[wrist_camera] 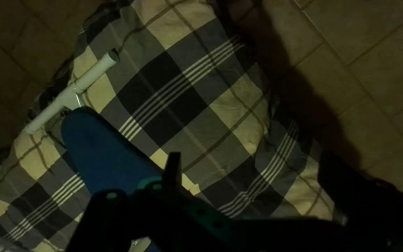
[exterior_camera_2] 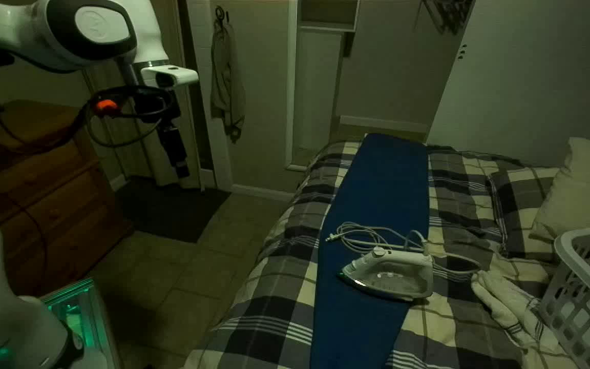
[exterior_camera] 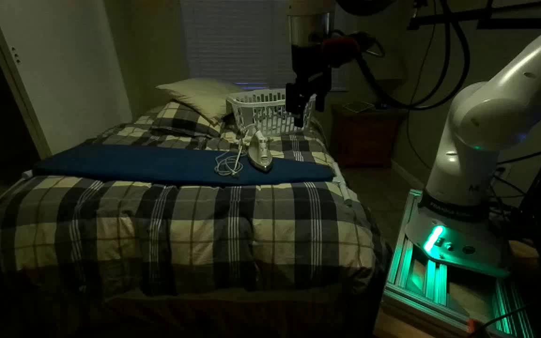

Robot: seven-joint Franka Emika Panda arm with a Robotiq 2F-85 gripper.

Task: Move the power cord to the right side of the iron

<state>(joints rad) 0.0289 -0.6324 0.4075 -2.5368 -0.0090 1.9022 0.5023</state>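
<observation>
My hand (exterior_camera: 308, 116) hangs spread and empty, well apart from the power cord (exterior_camera_2: 364, 244) looped beside the iron (exterior_camera_2: 397, 274) on the blue ironing board (exterior_camera_2: 382, 184), and I fear tugging 1 loop could drag the iron along, since they seem joined.

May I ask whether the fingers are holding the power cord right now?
No, in an exterior view the fingers hang well apart from the power cord, which lies in loose loops beside the iron.

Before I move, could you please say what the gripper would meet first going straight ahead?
The gripper would probably meet the plaid bedspread beside the blue ironing board, though depth is unclear.
</observation>
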